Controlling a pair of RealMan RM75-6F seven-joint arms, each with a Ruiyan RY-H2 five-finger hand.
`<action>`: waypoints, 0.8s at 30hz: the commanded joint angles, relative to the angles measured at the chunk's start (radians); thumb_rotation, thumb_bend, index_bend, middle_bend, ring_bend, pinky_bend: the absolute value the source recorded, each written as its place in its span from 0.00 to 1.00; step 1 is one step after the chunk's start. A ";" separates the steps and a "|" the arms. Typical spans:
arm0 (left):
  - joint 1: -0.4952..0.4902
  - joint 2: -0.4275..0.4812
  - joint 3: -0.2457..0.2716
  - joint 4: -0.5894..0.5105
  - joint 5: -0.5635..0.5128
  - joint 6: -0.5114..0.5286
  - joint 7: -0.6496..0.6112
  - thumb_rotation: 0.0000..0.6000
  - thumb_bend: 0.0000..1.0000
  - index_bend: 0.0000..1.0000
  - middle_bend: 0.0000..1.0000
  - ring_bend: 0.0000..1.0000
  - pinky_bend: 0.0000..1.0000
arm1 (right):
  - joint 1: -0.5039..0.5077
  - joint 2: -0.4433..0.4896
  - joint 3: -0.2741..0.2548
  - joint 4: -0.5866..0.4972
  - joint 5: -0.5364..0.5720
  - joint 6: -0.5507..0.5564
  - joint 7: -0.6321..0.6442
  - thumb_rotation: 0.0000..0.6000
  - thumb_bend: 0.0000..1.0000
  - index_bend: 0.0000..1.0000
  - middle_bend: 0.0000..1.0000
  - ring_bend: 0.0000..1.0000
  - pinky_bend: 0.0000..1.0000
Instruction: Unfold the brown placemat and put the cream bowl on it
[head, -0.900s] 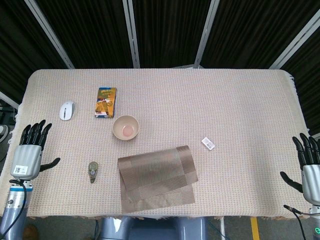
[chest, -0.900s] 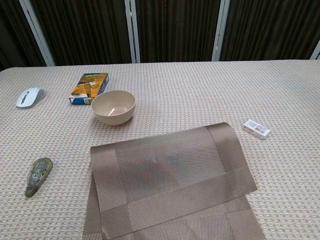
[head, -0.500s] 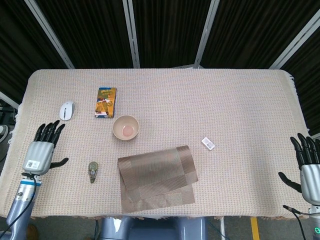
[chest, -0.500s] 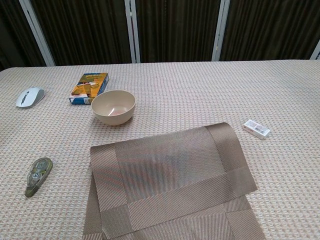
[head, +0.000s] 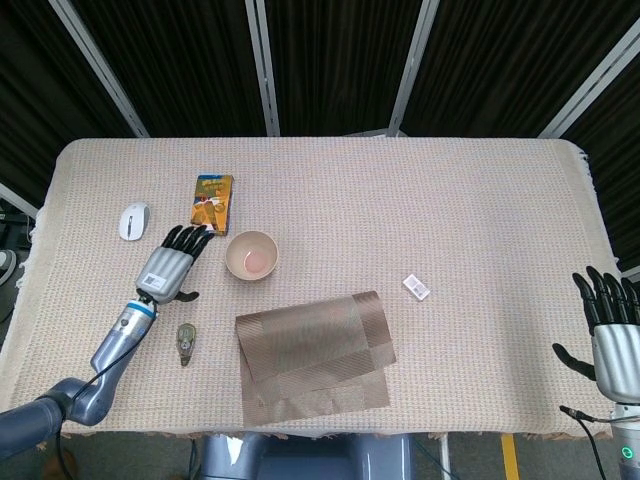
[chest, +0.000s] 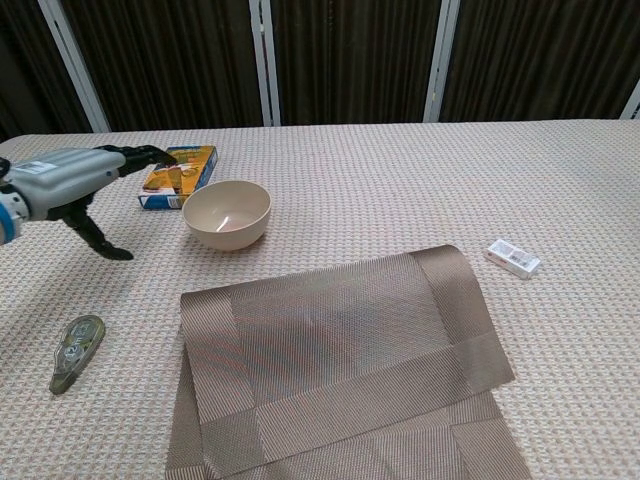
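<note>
The brown placemat lies folded over itself near the table's front edge, its upper layer skewed over the lower one. The cream bowl stands upright just behind it, toward the left. My left hand hovers open a little left of the bowl, fingers stretched toward it, holding nothing. My right hand is open at the far right edge, off the table, and shows only in the head view.
An orange box lies behind the bowl. A white mouse sits at the left. A correction tape dispenser lies front left. A small white eraser rests right of the placemat.
My left hand has swung in from the table's left edge toward the bowl and now shows in the chest view. The right hand has barely shifted.
</note>
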 joint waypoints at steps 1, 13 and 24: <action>-0.052 -0.056 -0.012 0.060 0.025 -0.025 -0.026 1.00 0.07 0.10 0.00 0.00 0.00 | 0.004 -0.002 0.004 0.003 0.011 -0.008 0.001 1.00 0.00 0.00 0.00 0.00 0.00; -0.116 -0.149 0.000 0.145 0.033 -0.062 -0.008 1.00 0.24 0.42 0.00 0.00 0.00 | 0.007 0.000 0.009 0.009 0.029 -0.017 0.015 1.00 0.00 0.00 0.00 0.00 0.00; -0.114 -0.135 -0.009 0.116 -0.004 -0.052 0.038 1.00 0.43 0.60 0.00 0.00 0.00 | 0.005 0.007 0.007 0.002 0.022 -0.011 0.033 1.00 0.00 0.00 0.00 0.00 0.00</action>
